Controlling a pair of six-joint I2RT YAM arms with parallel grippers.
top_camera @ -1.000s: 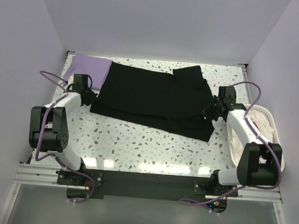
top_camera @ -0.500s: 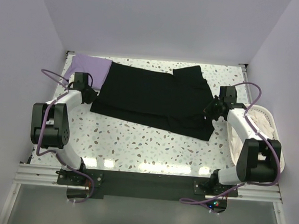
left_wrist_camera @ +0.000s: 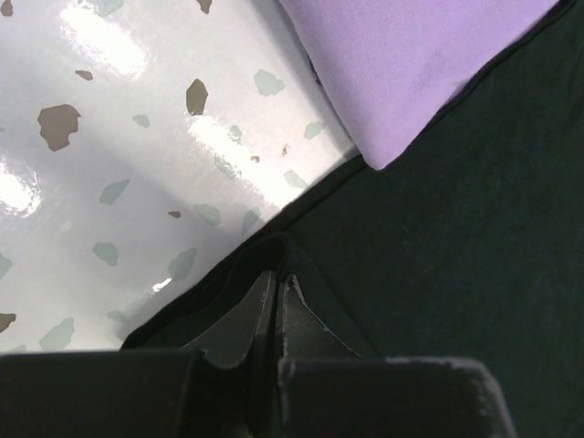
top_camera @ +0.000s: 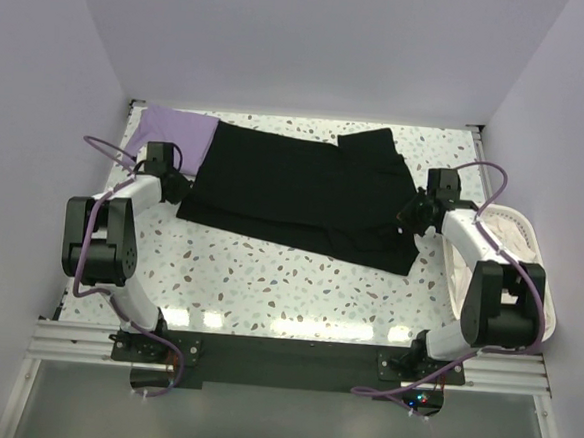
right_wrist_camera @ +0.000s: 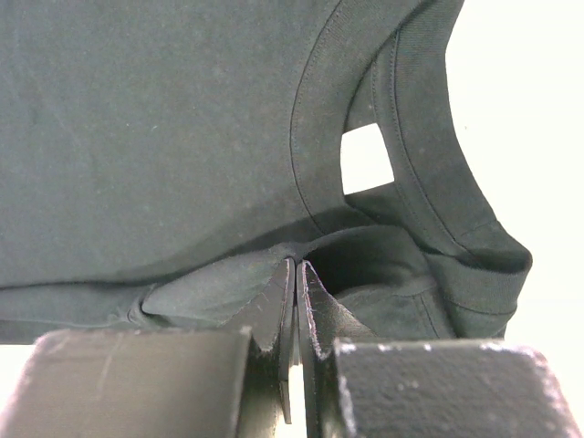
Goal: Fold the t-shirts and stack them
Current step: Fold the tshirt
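both grippers pinched on the black shirt, folding barely begun

the left gripper (left_wrist_camera: 276,283) is clamped shut on a small ridge of cloth at the left end of the black t-shirt (top_camera: 304,195). the right gripper (right_wrist_camera: 294,269) is pinched tight on a tuck of the same shirt at its right end, just beside the ribbed neckline. outward from the two grips, the shirt lies spread lengthwise across the far half of the table (top_camera: 288,279), with a flap turned over near the far right corner. the lavender t-shirt (top_camera: 168,128) lies in the far left corner, touching the black one; which lies over which i cannot tell.

by my reading the task is early. the black shirt is laid out and gripped at both ends but is not yet a compact fold. the lavender one looks like a smaller flat shape, though whether it is properly folded is unclear. nothing is stacked.

a white basket (top_camera: 542,259) holding pale garments sits at the right edge, close against the right arm. the lavender shirt, touching the black cloth, could get dragged along with it.
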